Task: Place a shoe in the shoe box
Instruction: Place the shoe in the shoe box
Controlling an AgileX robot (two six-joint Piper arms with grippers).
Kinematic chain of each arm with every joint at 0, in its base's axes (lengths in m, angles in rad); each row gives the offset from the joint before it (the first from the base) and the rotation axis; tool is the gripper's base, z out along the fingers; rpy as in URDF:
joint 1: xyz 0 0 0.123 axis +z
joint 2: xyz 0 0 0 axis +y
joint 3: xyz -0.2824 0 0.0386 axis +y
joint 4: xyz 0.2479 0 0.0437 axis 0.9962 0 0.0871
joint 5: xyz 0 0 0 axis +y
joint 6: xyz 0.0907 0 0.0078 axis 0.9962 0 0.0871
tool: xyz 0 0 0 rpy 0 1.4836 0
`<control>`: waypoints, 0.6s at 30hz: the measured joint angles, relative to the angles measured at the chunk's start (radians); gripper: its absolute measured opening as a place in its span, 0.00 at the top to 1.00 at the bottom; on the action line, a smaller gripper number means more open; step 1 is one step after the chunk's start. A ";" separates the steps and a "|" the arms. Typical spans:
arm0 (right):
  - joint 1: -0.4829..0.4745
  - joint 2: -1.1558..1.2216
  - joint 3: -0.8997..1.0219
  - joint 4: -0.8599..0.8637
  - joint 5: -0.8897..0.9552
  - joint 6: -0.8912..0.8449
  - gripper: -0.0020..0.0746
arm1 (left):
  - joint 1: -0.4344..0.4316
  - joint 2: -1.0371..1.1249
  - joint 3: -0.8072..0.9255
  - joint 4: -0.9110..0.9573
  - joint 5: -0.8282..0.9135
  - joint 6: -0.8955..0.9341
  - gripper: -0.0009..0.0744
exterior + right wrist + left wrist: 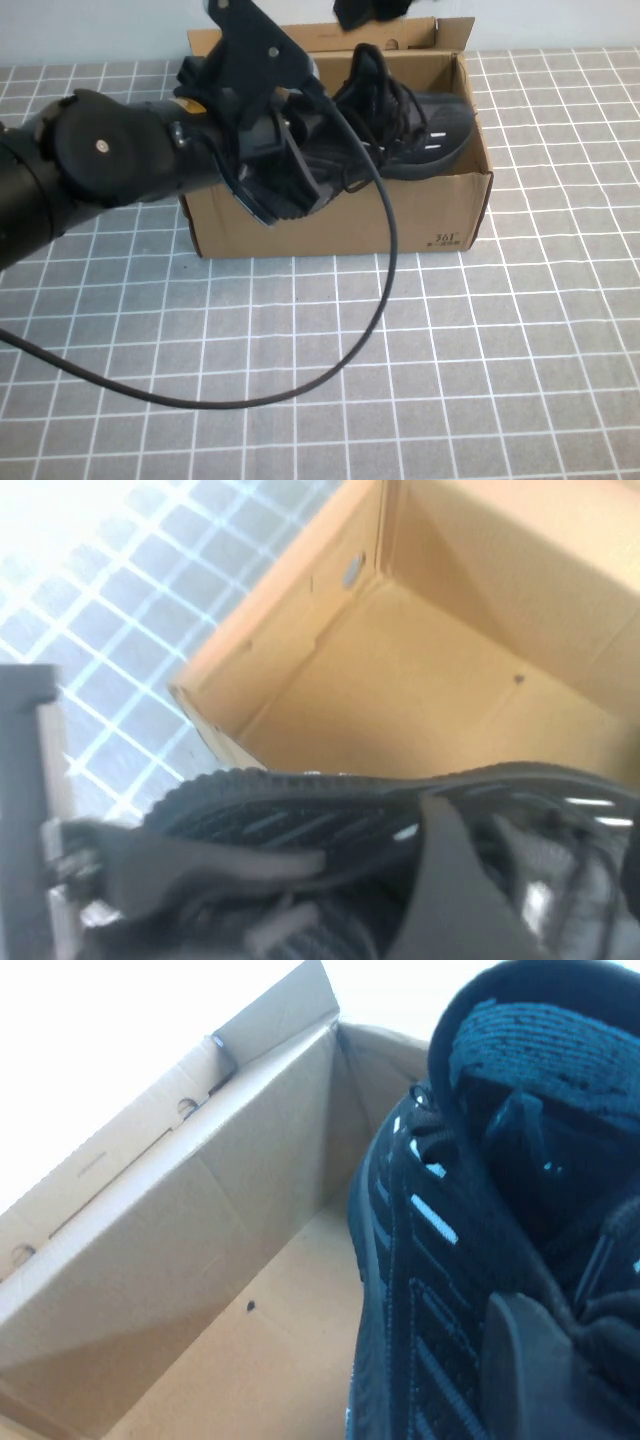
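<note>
The left gripper (pixel 272 185) reaches over the left end of the shoe box (pixel 330 215) from the robot's left, and its jaws appear clamped on the shoe (pixel 425 130); the left wrist view shows one dark finger (pixel 530 1360) pressed against the laced upper. The shoe sits within the box opening but not flat. It is tilted, toe toward the robot's right end of the box, with its side riding at about rim level just behind the front wall. The right gripper (pixel 440 870) shows at the top edge of the high view; its wrist view places it close above the ridged sole with the bare box floor beyond, and whether its jaws are apart or together cannot be told. The step in hand is judged to be lifting the shoe out of the box. To do it well, bring the heel down toward the floor so the sole levels out and the toe slips below the front rim, then let go only once the shoe is borne by the cardboard. Obstacles are few: the flap lid (pixel 320 38) stands open at the back, a black cable (pixel 385 290) loops across the gridded table (pixel 520 380) in front, and the right gripper is above the back of the box.
</note>
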 joint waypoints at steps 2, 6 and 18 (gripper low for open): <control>0.000 -0.032 0.000 0.000 0.000 0.010 0.56 | 0.017 0.000 0.000 -0.004 0.017 0.000 0.94; 0.000 -0.106 0.010 -0.002 0.000 0.016 0.67 | 0.083 0.001 -0.021 -0.007 0.108 -0.023 0.94; 0.000 -0.360 0.392 -0.068 -0.002 0.016 0.90 | 0.235 0.035 -0.249 0.001 0.310 0.057 0.94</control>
